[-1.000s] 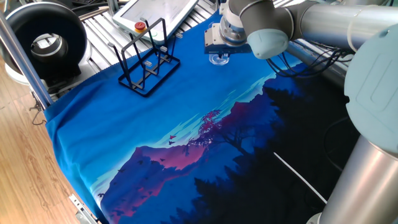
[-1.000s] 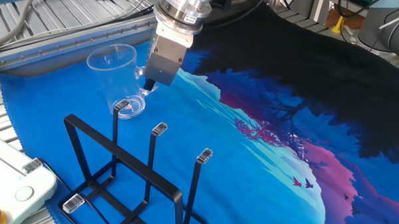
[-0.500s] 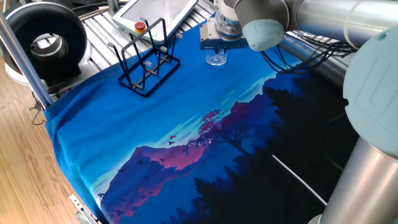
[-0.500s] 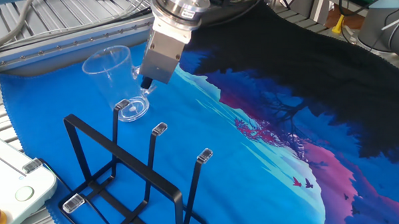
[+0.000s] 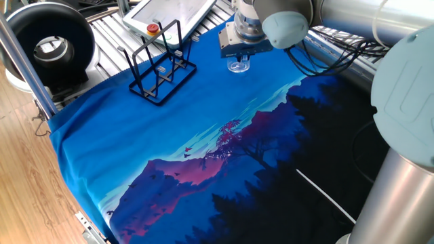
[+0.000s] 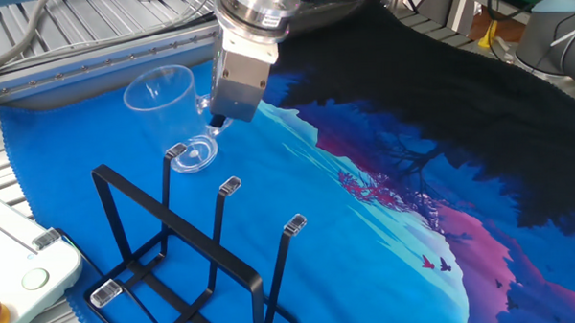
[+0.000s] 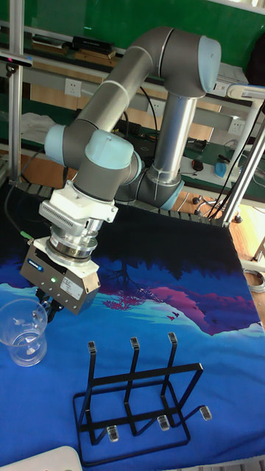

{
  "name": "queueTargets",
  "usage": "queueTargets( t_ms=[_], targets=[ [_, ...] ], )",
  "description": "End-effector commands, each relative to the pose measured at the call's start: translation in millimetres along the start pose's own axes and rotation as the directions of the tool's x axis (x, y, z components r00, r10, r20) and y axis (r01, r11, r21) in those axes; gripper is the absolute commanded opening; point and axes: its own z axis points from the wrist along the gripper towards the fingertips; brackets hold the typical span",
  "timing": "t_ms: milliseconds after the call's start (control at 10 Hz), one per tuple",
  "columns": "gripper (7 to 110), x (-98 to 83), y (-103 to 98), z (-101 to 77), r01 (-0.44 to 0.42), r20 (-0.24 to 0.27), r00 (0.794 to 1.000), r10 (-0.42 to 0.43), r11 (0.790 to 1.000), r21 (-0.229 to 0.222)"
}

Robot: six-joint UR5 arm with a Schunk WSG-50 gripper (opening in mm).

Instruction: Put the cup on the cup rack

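Cup [image 6: 167, 116] tilted, rim leaning away from the end effector [image 6: 212, 123], base low over the blue cloth [image 6: 298, 190] on the worktop; end effector looks clamped on the cup's handle, though the fingertips are largely hidden. Rack [image 6: 190, 256] lies well apart, toward the worktop's edge, prongs upright. Judgement: cup must travel rackward and tip mouth-down over a prong. Cloth between them bare; headroom ample.

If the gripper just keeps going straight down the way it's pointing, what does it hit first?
Probably the blue printed cloth on the table. The gripper points down at it beside the small clear cup, apparently at the cup's handle; the black wire rack stands off to the side.
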Motion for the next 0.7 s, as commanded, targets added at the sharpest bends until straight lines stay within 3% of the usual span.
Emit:
queueTargets(
  t_ms=[0, 300, 600],
  targets=[
    [7, -0.3, -2.2, -10.6, 0.016, -0.027, 1.000, -0.016, 1.000, -0.008],
    [7, 0.0, 2.4, -24.6, 0.020, -0.044, 0.999, -0.021, 0.999, -0.034],
    [7, 15.2, 3.7, -31.6, 0.104, -0.082, 0.991, -0.108, 0.993, -0.052]
  ],
)
